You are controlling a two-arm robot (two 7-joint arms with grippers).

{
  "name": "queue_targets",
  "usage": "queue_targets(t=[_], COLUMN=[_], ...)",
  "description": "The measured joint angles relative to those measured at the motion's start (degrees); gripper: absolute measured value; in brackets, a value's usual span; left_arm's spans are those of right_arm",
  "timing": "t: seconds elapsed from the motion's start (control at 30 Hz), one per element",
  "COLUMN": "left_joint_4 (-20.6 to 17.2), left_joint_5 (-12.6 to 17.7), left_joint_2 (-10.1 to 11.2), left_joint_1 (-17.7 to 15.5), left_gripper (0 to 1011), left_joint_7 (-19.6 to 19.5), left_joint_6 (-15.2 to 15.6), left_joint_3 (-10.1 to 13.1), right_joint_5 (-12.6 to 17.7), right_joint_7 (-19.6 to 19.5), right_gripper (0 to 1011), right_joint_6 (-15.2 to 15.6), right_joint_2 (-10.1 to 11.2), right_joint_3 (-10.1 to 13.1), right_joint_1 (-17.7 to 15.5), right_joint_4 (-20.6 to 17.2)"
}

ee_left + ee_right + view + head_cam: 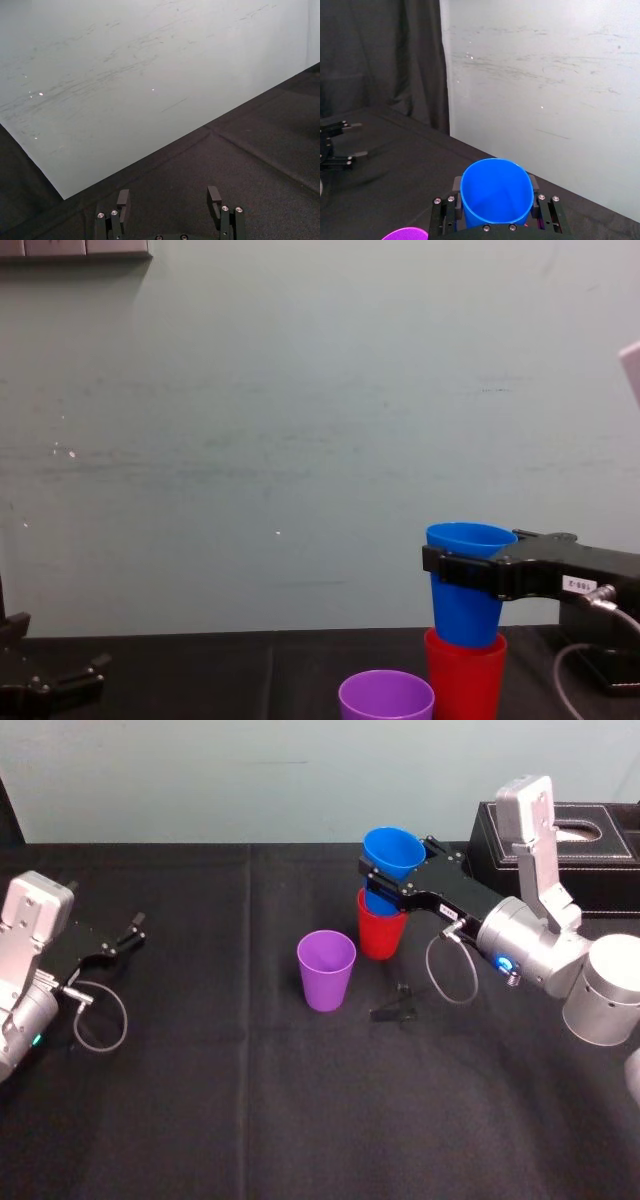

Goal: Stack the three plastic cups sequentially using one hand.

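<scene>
One nesting looked nearly done: the right claw [400,866] clasped the blue cup [390,848], its bottom just entering the red cup [381,935]; the purple cup [326,970] stood unstacked; the left claw [128,933] idled far left, spread.

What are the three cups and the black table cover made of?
The blue cup, red cup and purple cup look like smooth, slightly glossy plastic: thin rims, even bright colour. The black table cover seems to be matte cloth, since it shows fold creases.
</scene>
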Motion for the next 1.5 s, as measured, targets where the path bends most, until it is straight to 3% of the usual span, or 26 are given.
queue_targets(t=[0.43, 1.5], left_joint_4=[0.0, 0.0], left_joint_5=[0.0, 0.0], left_joint_2=[0.0, 0.0], left_joint_1=[0.0, 0.0], left_gripper=[1005, 1005], left_joint_7=[0.0, 0.0], left_joint_6=[0.0, 0.0], left_joint_3=[0.0, 0.0], right_joint_5=[-1.7, -3.6], right_joint_7=[0.4, 1.8], right_gripper=[735, 736], right_joint_6=[-2.7, -6.3], right_joint_2=[-2.2, -3.8], right_joint_3=[-1.0, -0.5], right_joint_1=[3.2, 3.6], right_joint_4=[6.6, 12.7])
